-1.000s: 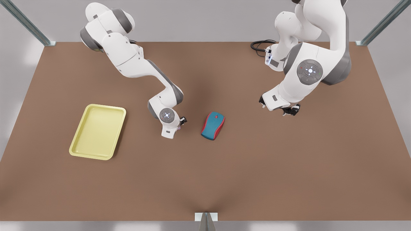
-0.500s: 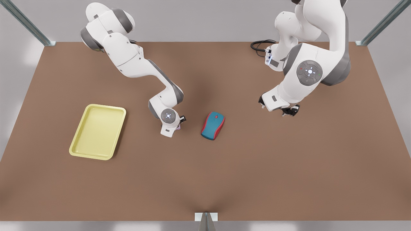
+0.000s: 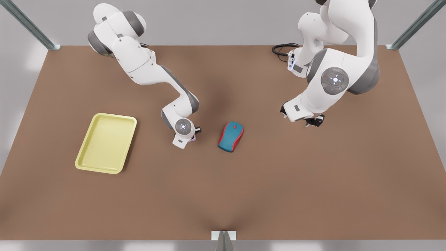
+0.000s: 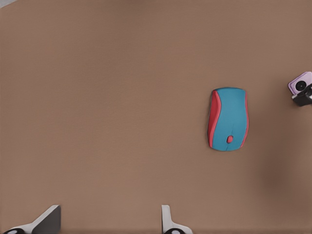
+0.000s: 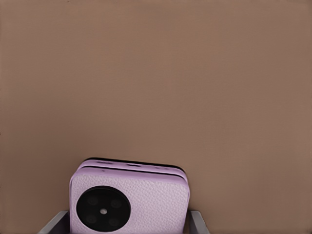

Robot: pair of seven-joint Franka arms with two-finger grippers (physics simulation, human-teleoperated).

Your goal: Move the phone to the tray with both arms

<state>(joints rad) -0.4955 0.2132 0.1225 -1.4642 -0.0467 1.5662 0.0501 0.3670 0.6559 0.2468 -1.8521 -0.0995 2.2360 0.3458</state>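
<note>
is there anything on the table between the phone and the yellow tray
Nothing visible. The right gripper has its jaws shut on the phone; bare table runs to the tray. The mouse lies on the far side; the left gripper waits beyond it.

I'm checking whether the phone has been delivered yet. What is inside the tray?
Nothing: the tray shows only bare yellow floor. The phone sits between the right gripper's fingers, beside the mouse. The left gripper waits apart.
</note>
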